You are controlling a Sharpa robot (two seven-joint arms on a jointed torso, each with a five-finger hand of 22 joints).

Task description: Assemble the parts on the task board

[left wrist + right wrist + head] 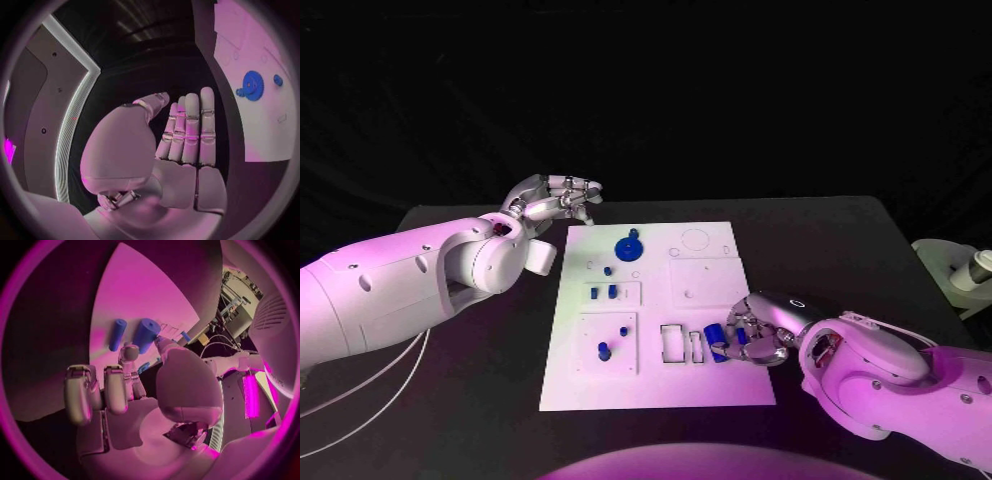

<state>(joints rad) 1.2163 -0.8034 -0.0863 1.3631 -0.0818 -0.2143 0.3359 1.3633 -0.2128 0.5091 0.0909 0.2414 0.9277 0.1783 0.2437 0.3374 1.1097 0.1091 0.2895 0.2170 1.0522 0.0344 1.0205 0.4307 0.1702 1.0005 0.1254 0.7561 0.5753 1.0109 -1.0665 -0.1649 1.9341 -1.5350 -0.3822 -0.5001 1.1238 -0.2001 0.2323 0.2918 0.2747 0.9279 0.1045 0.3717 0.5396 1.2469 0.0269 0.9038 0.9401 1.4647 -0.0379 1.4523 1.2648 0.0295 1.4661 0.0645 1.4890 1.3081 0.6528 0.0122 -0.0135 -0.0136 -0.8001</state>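
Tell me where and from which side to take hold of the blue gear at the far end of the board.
The blue gear lies flat on the task board, so its toothed rim is probably the part to grip, pinched across from above. The left hand hovers beside the board's far left corner holding nothing, so it looks better placed than the right hand, busy near the front.

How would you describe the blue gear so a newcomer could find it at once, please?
Start at the white task board on the table. Near its far edge, close to the left hand, lies the blue gear: the largest blue piece, round and toothed.
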